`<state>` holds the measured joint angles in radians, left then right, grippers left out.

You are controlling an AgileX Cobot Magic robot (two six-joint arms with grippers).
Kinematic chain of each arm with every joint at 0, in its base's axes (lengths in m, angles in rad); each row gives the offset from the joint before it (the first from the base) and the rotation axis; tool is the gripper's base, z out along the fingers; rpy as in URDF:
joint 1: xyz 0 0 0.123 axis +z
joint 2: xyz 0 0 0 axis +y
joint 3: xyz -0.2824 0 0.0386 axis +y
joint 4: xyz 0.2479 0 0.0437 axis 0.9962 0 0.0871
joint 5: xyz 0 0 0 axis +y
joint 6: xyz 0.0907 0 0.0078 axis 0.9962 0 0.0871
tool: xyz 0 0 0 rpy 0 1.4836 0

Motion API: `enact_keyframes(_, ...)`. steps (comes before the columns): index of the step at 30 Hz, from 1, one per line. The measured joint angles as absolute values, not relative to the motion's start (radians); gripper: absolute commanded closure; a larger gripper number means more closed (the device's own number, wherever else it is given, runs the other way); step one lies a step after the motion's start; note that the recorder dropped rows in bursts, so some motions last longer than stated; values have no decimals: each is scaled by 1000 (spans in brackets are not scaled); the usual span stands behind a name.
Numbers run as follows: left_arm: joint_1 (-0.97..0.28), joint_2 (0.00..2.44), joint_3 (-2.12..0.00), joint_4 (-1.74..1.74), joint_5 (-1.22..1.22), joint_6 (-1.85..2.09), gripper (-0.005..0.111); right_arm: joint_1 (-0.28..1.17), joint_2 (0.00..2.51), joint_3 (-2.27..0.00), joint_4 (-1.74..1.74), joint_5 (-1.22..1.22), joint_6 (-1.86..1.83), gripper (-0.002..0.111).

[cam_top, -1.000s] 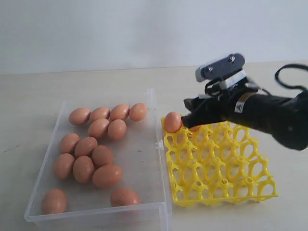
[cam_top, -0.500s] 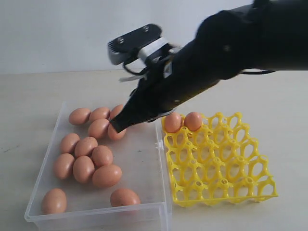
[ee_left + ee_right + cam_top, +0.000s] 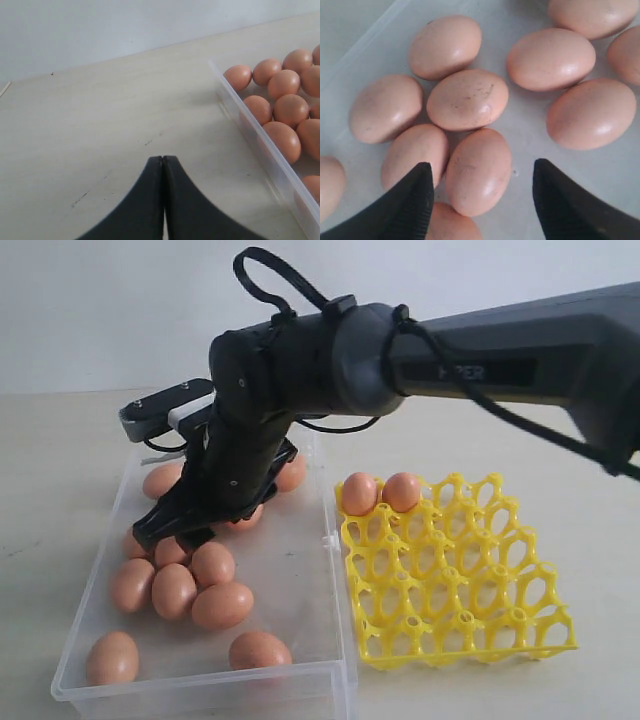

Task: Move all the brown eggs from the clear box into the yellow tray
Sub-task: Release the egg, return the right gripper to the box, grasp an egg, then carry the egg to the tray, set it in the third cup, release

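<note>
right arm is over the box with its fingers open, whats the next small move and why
Probably lower straight down, then close on the egg framed between the open right fingers in the box. Go slowly, since a neighbouring egg lies right against it.

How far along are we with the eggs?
Done: two brown eggs sit in the yellow tray. In hand: nothing yet; the right gripper hangs open over one egg in the clear box. Left: at least nine eggs there, some hidden by the arm.

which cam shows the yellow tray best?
Exterior view: the whole tray shows, with two eggs in its far corner cups. Both wrist views miss it entirely.
</note>
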<state>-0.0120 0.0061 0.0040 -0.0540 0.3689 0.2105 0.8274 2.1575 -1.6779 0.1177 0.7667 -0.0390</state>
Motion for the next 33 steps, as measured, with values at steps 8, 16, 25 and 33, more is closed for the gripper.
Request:
enact_keyframes(8,-12,6,4,-54,369,210,107,827,2284,-1844,78,927,21,51)
enact_keyframes(16,-12,6,4,-54,369,210,107,829,2347,-1887,82,952,27,48)
enact_keyframes(25,-12,6,4,-54,369,210,107,829,2382,-1887,94,952,27,107)
enact_keyframes(33,-12,6,4,-54,369,210,107,821,2202,-1726,40,663,29,108)
